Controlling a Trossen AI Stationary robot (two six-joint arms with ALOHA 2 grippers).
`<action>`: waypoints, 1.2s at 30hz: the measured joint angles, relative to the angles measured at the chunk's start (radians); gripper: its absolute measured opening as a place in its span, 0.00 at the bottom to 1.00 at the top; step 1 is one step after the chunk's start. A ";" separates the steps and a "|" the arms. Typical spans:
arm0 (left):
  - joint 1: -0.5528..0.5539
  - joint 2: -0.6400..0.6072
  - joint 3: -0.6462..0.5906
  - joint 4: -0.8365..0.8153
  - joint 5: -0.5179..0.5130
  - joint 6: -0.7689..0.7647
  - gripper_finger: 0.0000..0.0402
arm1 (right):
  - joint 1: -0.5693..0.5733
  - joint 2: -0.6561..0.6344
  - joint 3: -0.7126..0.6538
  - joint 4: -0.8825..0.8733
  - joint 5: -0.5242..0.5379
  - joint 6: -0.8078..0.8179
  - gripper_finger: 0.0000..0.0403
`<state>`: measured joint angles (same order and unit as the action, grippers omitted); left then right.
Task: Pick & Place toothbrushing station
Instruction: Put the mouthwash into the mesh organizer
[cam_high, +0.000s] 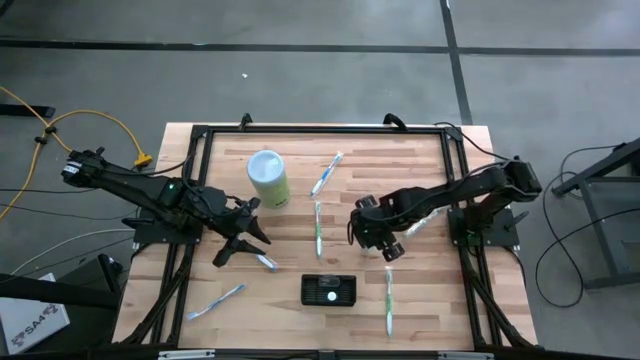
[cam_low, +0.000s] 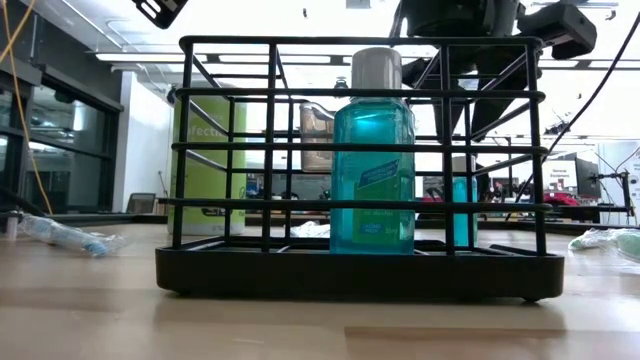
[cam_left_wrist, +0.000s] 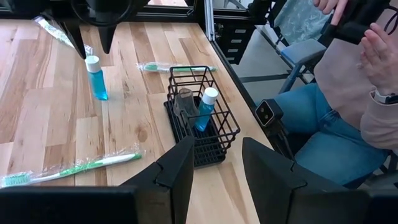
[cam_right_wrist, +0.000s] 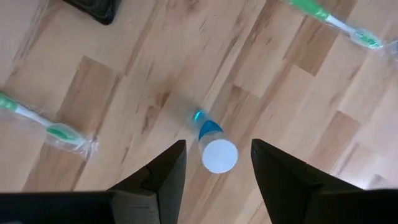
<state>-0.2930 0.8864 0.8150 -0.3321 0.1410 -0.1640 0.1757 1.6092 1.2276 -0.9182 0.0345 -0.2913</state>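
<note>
My right gripper (cam_right_wrist: 214, 171) hangs with fingers apart straight over a small blue bottle (cam_right_wrist: 214, 149) standing right of centre on the desk (cam_high: 420, 300). I should descend centred on its white cap. The toothbrushing station (cam_high: 328, 290) sits bottom centre; my left gripper (cam_high: 245, 232), also open, waits centre-left.

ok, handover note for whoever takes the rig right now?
Left gripper: open, empty, waiting left of centre, facing the toothbrushing station.
Right gripper: open, just above the loose blue bottle standing mid-table, not gripped.
Station: near the front edge, upright.
Done: one blue bottle stands in it.
Left: probably grasp the loose bottle and place it; the wrapped toothbrushes lie on the table.
</note>
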 joint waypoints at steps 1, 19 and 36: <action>0.000 0.000 0.000 0.000 0.000 0.000 0.33 | -0.006 0.000 0.000 -0.001 -0.011 -0.001 0.43; 0.000 0.000 0.000 0.000 0.000 0.000 0.33 | -0.040 0.001 -0.147 0.179 -0.034 -0.023 0.43; 0.000 0.000 0.000 0.000 0.000 0.000 0.33 | -0.054 0.001 -0.163 0.220 -0.094 -0.047 0.43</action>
<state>-0.2932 0.8864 0.8150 -0.3317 0.1412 -0.1641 0.1212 1.6100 1.0645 -0.6982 -0.0595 -0.3379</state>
